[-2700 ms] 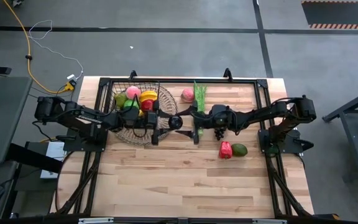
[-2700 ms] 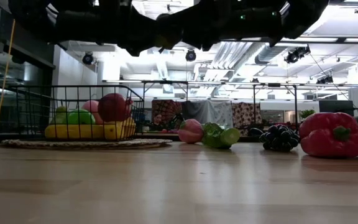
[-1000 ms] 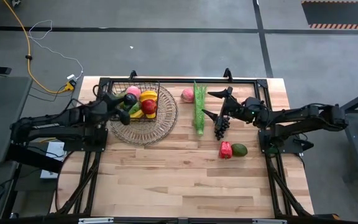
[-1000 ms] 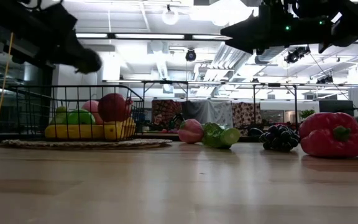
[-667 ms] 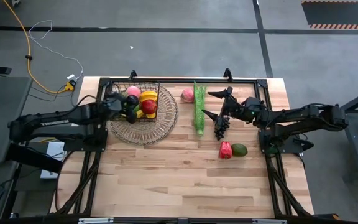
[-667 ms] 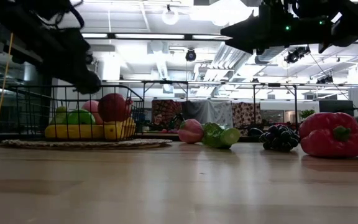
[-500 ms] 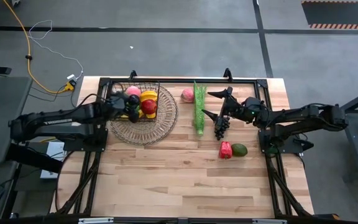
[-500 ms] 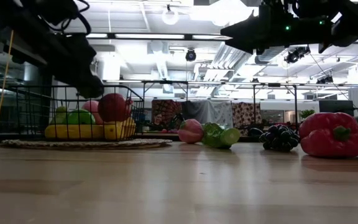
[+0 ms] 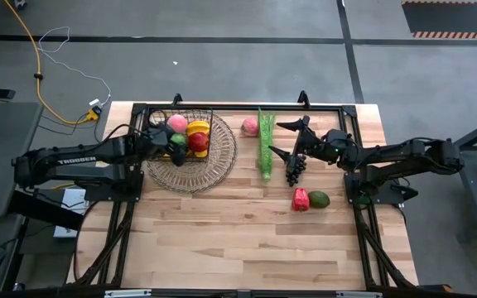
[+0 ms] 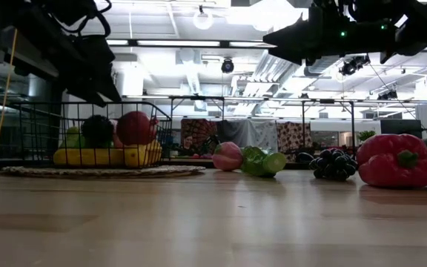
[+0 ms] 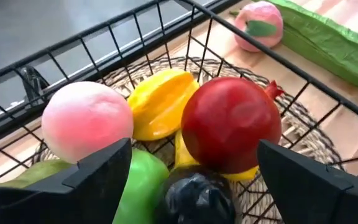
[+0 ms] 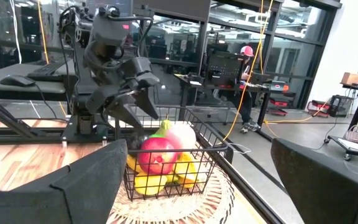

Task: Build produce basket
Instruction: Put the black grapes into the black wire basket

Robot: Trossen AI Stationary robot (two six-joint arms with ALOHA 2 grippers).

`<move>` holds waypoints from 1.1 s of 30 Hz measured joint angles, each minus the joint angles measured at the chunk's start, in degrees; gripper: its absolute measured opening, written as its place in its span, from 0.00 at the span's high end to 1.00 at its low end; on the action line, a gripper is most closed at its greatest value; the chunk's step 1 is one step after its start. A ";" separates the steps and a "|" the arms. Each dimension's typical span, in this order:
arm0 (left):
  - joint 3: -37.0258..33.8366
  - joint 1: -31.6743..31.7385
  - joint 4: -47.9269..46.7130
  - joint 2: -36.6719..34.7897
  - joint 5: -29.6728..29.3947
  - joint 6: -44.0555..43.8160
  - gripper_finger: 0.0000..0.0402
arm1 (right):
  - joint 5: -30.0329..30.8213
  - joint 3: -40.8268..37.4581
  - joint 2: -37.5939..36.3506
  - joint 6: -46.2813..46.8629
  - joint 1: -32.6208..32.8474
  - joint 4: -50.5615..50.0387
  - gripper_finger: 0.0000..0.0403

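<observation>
Produce drop: left gripper (image 11: 191, 180), jaws spread, above black wire-mesh basket (image 9: 207, 116) (dark avocado (image 11: 194, 198) released); next, purple grapes (image 9: 292, 171), three o'clock, under open right gripper (image 9: 286, 139).

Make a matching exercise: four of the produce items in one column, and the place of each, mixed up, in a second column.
Items:
1. pomegranate
2. grapes
3. red pepper
4. stalk

Places:
A. on the table, touching the avocado
B. in the basket
C. on the table, just beside the peach
D. on the table, under the right tool

Pairs: 1-B, 2-D, 3-A, 4-C
</observation>
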 joint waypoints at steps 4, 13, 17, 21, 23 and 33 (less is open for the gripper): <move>3.15 -0.06 -4.21 -0.14 0.00 -1.01 0.17 | 0.01 0.00 0.00 0.00 0.00 0.00 0.03; 0.93 -5.90 16.01 -3.34 2.57 8.18 0.17 | -0.28 0.00 0.02 8.42 0.44 -0.51 0.03; -2.63 -7.45 29.44 -4.76 11.17 14.64 0.17 | -1.90 0.02 0.04 8.07 0.44 -2.83 0.03; -3.00 -7.50 34.09 -5.50 16.96 15.64 0.17 | -0.19 0.04 0.02 5.49 0.44 -3.53 0.03; -3.00 -7.50 34.22 -5.61 17.59 15.20 0.17 | 1.72 0.04 0.02 5.83 0.42 -3.50 0.03; -3.00 -7.49 33.92 -5.59 17.33 15.47 0.17 | 15.50 12.86 1.50 30.05 -3.84 -50.03 0.03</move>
